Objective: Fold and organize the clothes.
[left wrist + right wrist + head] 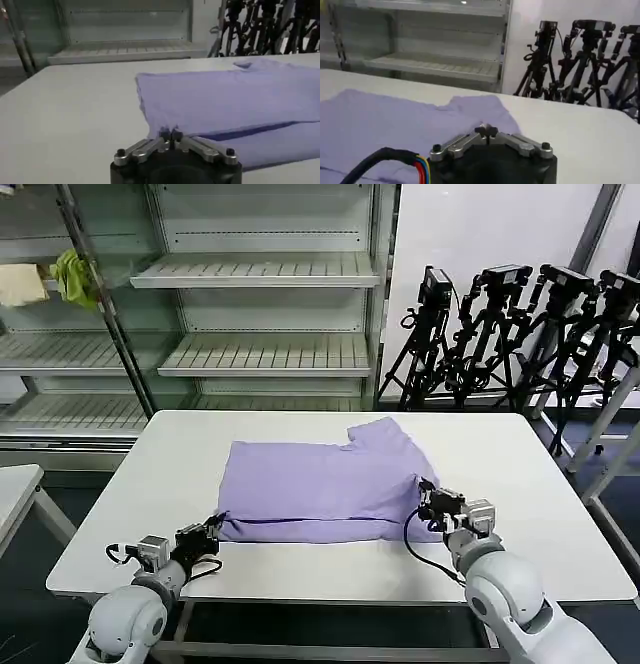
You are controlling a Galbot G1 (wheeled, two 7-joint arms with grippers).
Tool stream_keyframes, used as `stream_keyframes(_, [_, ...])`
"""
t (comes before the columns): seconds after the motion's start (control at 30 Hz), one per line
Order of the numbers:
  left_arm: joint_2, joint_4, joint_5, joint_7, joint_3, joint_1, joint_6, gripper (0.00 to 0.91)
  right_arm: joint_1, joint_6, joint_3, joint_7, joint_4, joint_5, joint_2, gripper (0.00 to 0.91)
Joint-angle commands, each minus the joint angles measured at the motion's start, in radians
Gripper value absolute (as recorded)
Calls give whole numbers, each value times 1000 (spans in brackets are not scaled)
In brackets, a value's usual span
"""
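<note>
Pinching soft lavender T-shirt [320, 489] corners: left pincer [214, 527], right pincer [428, 496].

Bare table [540, 484] flanks the T-shirt [310, 484]; tripods [520, 324] crowd behind.

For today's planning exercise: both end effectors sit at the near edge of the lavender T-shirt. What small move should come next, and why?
Probably open both, let go of the T-shirt and back away. The left end effector and right end effector look shut on the T-shirt, which lies partly folded on the table.
</note>
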Motion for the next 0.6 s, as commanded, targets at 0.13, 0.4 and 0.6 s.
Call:
stream_keyframes(0.13, [10, 7, 27, -2, -24, 3, -15, 907, 8, 0, 5, 10, -36, -34, 2, 907])
stream_keyframes(0.4, [20, -23, 32, -4, -68, 54, -20, 907, -17, 1, 68, 2, -29, -32, -16, 907])
stream_keyframes(0.6, [16, -107, 27, -11, -106, 143, -18, 907, -136, 0, 133, -4, 90, -17, -71, 907])
